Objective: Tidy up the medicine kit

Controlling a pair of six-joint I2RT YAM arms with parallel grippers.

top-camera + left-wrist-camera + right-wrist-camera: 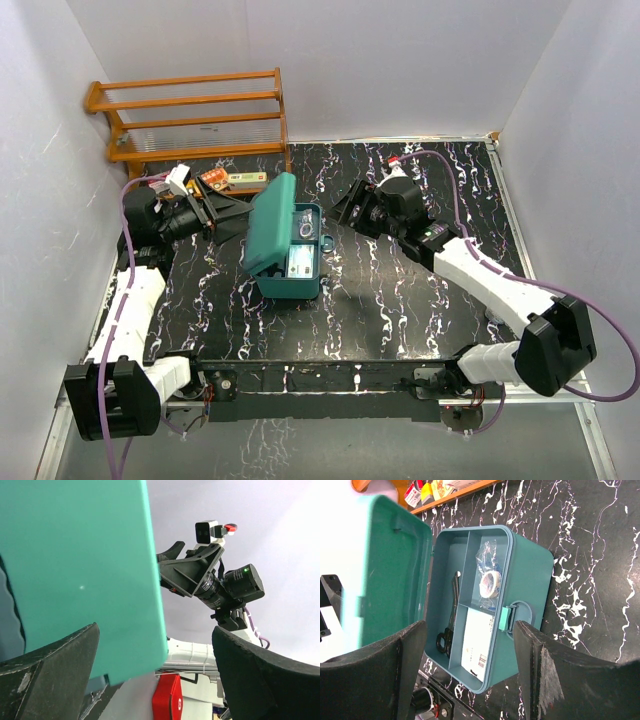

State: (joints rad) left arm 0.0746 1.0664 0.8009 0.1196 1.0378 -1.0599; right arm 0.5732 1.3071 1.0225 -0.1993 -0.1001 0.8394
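The medicine kit (293, 262) is a teal case standing open mid-table, its lid (270, 222) raised on the left. Its inner tray holds black scissors (448, 626), a bagged tape roll (490, 582) and a white box (477, 642). The front latch (507, 618) hangs loose. My left gripper (232, 211) is open behind the lid, and in the left wrist view the lid's corner (90, 580) sits between my left gripper's (155, 677) spread fingers. My right gripper (345, 208) hovers open to the right of the case. The right wrist view has my right gripper (470, 675) looking down into the tray, holding nothing.
A wooden slatted rack (190, 110) stands at the back left, with small packets (215, 180) on its lowest level. White walls close in the black marbled table (400, 300) on three sides. A red object (167, 700) shows low beyond the lid.
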